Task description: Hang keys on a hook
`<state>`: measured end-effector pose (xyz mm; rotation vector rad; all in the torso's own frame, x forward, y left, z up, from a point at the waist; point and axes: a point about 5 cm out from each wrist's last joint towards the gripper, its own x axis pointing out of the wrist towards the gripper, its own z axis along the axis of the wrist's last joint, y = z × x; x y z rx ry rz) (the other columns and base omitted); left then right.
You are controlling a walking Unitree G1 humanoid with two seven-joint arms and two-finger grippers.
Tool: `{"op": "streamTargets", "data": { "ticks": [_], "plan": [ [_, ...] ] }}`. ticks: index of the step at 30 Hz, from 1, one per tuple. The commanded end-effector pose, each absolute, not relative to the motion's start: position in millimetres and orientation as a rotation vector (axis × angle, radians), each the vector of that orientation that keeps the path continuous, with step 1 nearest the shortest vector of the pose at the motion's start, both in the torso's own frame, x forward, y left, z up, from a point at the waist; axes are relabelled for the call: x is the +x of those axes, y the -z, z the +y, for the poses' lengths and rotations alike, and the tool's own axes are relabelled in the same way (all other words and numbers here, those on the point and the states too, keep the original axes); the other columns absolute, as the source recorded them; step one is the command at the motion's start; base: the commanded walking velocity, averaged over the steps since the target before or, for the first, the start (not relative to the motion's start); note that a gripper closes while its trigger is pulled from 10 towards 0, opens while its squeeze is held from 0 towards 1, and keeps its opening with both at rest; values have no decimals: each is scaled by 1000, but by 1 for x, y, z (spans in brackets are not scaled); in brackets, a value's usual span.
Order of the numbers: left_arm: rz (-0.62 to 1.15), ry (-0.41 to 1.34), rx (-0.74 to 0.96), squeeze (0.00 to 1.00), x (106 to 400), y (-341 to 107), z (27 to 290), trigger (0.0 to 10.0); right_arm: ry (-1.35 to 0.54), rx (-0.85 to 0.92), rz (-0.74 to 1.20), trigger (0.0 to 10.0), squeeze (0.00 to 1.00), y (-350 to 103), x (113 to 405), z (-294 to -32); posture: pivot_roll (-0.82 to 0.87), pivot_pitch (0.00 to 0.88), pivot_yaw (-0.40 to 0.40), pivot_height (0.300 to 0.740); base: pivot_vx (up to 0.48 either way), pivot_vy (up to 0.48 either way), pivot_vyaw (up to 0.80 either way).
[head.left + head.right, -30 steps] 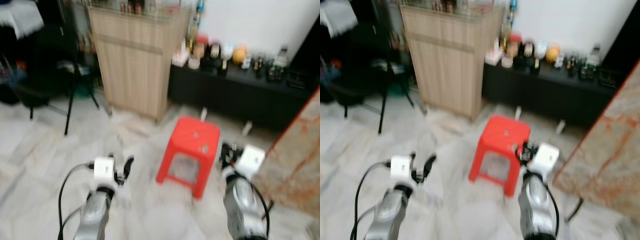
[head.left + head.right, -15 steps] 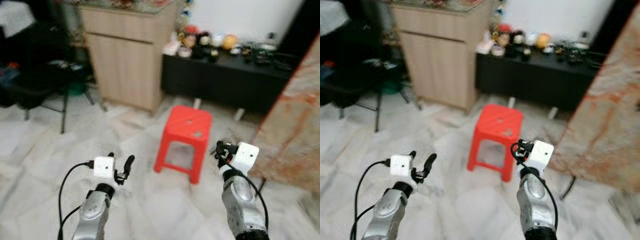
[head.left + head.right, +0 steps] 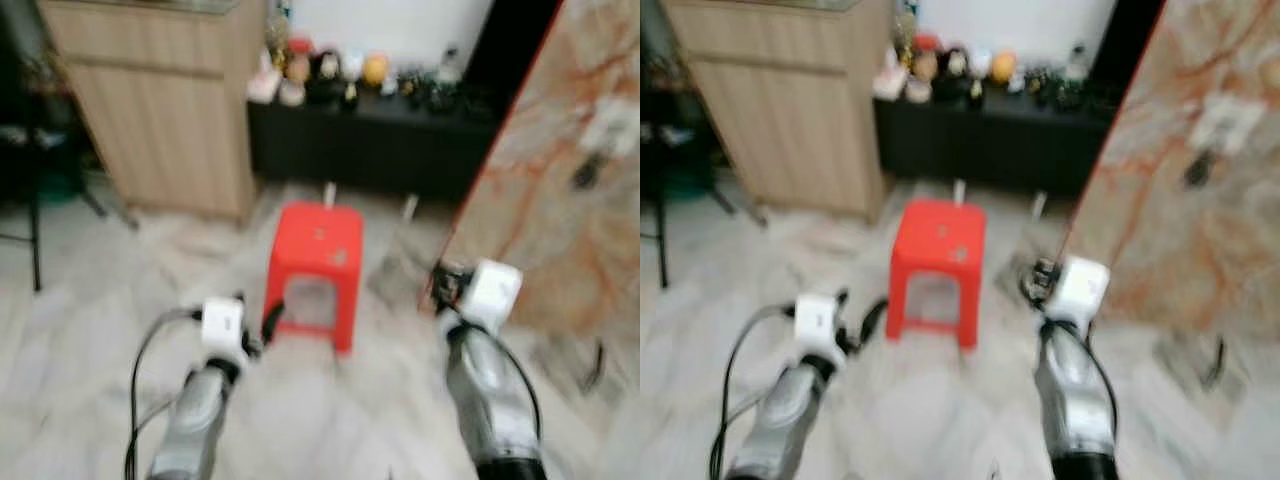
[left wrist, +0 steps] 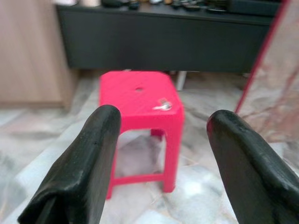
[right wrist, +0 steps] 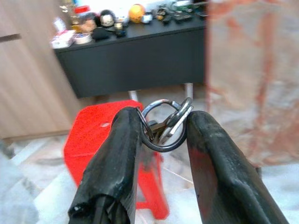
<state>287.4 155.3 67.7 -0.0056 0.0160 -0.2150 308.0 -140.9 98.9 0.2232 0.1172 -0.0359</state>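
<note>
Our right gripper (image 5: pixel 161 126) holds the keys (image 5: pixel 164 125): a bunch on a round metal split ring, pinched between the two black fingers (image 5: pixel 117 158), with the ring's loop standing proud above the fingertips and a few flat silvery pieces crowded inside it. We judge the bunch to be light, hard and stiff, but loose in itself, so the hanging pieces will swing and rattle as we walk. The smooth metal is likely to slip against the finger pads if the pinch slackens. The ring is the part to keep hold of, low on its rim, leaving the upper arc free to drop over a hook.

In the head views, blurred by our motion, the right gripper (image 3: pixel 452 285) is carried in front of us, near a marble-patterned panel (image 3: pixel 560 170) on our right. We cannot make out a hook with any certainty; a small dark fitting (image 3: pixel 586 172) on that panel may be one, but it is too blurred to tell.

Our left gripper (image 4: pixel 161 154) is held forward with its fingers spread wide and nothing between them. It looks along at a red plastic stool (image 4: pixel 140 107) on the marble floor (image 3: pixel 70 300), and a small metallic thing (image 4: pixel 162 106) lies on the stool's top. Behind the stool stand a low black cabinet (image 3: pixel 370 150) carrying small ornaments and a wooden cupboard (image 3: pixel 160 110).
</note>
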Motion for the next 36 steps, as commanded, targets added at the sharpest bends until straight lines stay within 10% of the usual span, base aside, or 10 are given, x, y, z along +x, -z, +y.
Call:
{"op": "streamTargets", "data": {
  "ticks": [1, 36],
  "plan": [
    [2, 250, -22, 0, 289, -72, 147, 10000, 55, 205, 117, 10000, 0, -102, 306, -151, 46, 21, -63, 740, 0, 0, 0],
    [-42, 697, 130, 0, 278, -96, 102, 10000, -308, 412, 279, 10000, 0, -154, 294, -62, 50, 29, -65, 740, 0, 0, 0]
  ]
}}
